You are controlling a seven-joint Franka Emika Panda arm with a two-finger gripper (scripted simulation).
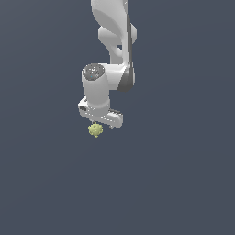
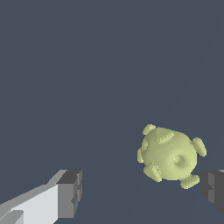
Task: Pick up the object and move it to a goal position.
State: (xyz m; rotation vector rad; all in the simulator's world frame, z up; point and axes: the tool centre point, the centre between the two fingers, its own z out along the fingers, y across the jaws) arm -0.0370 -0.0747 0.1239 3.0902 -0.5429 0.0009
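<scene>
Wrist view: object (image 2: 169, 154) lies between tool (image 2: 142, 192) fingers (spread wide).

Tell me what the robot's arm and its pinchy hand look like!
The arm is smooth, shiny white, built from fat rounded tube sections with dark grey bands at the joints. One joint ends in a round grey speckled cap. The gripper has a flat white body. In the wrist view its fingers are white and boxy, tipped with dark grey ridged pads. No cables show.

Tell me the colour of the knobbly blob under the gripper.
The object is plain yellow-green, bumps included, with no pattern; the wrist view shows it best.
</scene>
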